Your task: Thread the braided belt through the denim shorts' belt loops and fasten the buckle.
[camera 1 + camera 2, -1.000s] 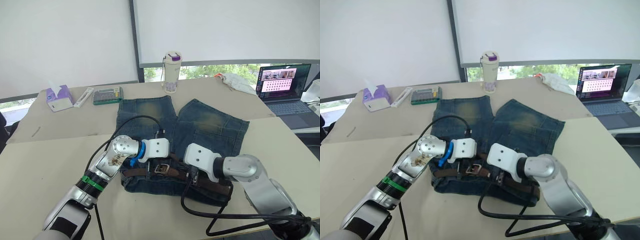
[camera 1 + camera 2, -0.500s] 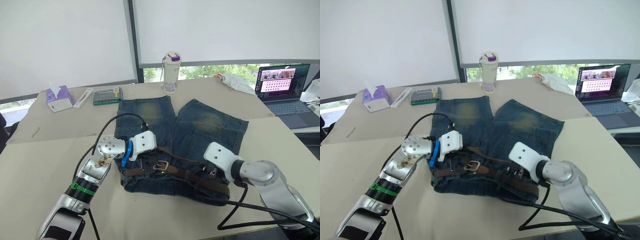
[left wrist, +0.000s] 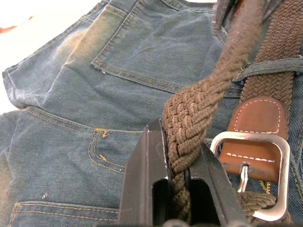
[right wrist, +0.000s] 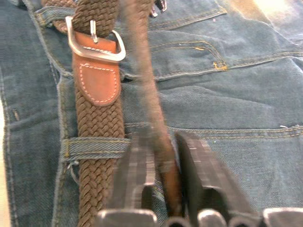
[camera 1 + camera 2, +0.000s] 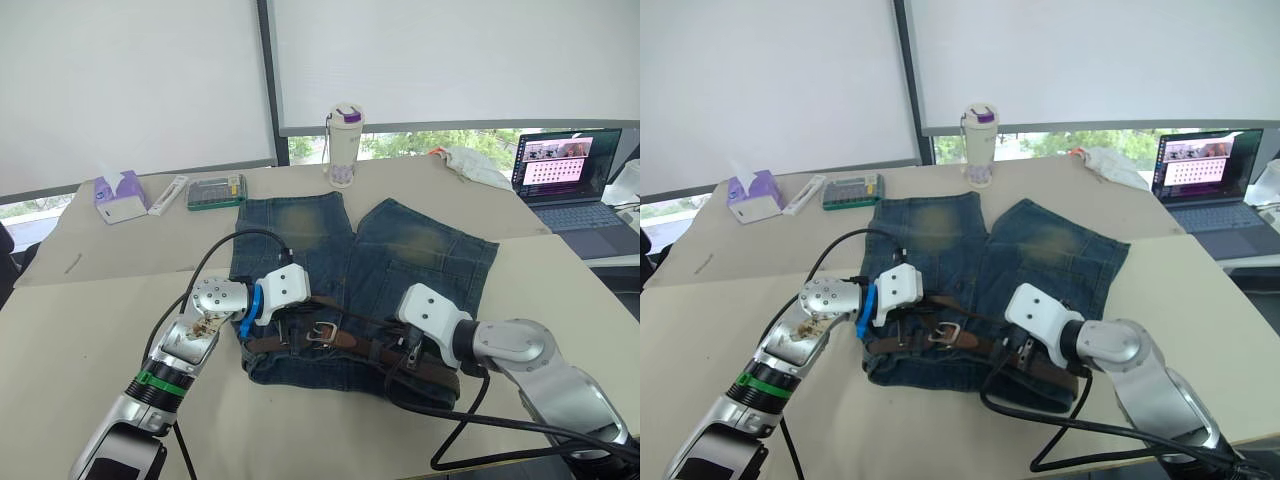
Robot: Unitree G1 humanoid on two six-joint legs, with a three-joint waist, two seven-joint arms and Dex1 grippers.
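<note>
Head views: the shorts (image 5: 360,290) lie flat on the bench (image 5: 90,330), waistband toward the robot, legs pointing at a bottle (image 5: 343,146). The belt (image 5: 352,341) runs along the waistband, and the buckle (image 5: 320,333) sits near the waistband's middle. A free length of strap rises off the denim and spans between the two arms. The left end effector (image 5: 290,322) is just left of the buckle; the right end effector (image 5: 408,348) is well to the buckle's right, over the waistband. A laptop (image 5: 567,172) stands far to the right of the shorts.

Left wrist view: the left end effector's fingers (image 3: 144,184) are closed on the braided strap, which passes up between them. The buckle lies flat on the denim just beside them, on its leather tab, with the prong across the frame and no strap through it that I can make out.

Right wrist view: the right end effector's fingers (image 4: 137,175) pinch the raised strap between them. Below it the belt passes under a loop (image 4: 94,145) on the waistband, the buckle further along.

Judgement: the threading looks largely done, at least through the loops visible. What remains is feeding the free end through the buckle and fastening it.
</note>
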